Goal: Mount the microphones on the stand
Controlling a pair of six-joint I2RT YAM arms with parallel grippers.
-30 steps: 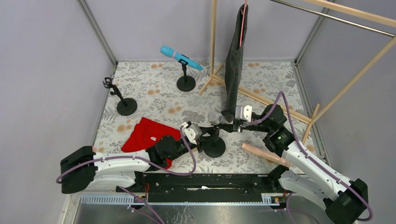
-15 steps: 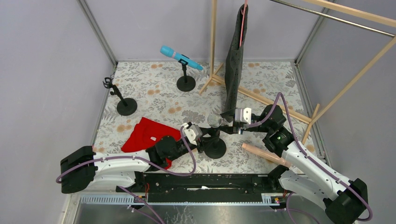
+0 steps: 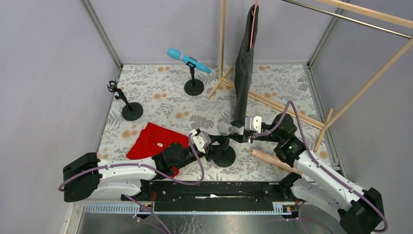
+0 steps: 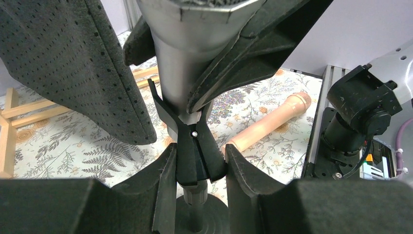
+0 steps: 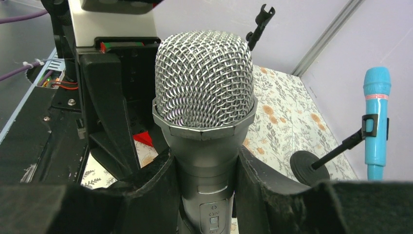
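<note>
right gripper clamps the silver microphone at the stand clip pinched by left gripper.

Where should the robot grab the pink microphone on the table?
Take the peach-pink microphone by the middle of its handle, from above, gripping across its width. It lies flat on the table, and the handle is slimmer than the head.

Lab test cell, grey panels, floral mat
</note>
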